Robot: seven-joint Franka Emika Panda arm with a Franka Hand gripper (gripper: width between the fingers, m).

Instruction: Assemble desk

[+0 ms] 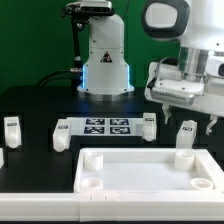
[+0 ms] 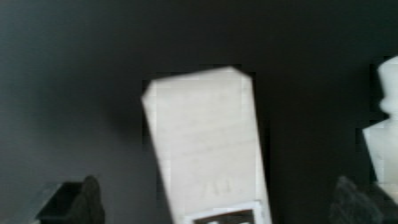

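The end effector (image 1: 186, 114) hangs with its jaws spread wide and holds nothing. In the wrist view both dark fingertips (image 2: 71, 203) stand clear of the white desk leg (image 2: 205, 135), with dark counter showing in the gap on each side. That leg (image 1: 187, 134) lies flat on the black counter (image 1: 35, 108) directly beneath the end effector, between the fingers, and a black-and-white tag shows on it.

The desk panel (image 1: 140, 160), white and rimmed with round corner holes, lies flat on the camera side of the end effector, its far right corner just beside the leg.

To the exterior view's left of the end effector lies the marker board (image 1: 105, 127), with a second leg (image 1: 148, 126) at its near end, a third leg (image 1: 62, 135) at its far end, and a fourth leg (image 1: 12, 128) well apart beyond that.
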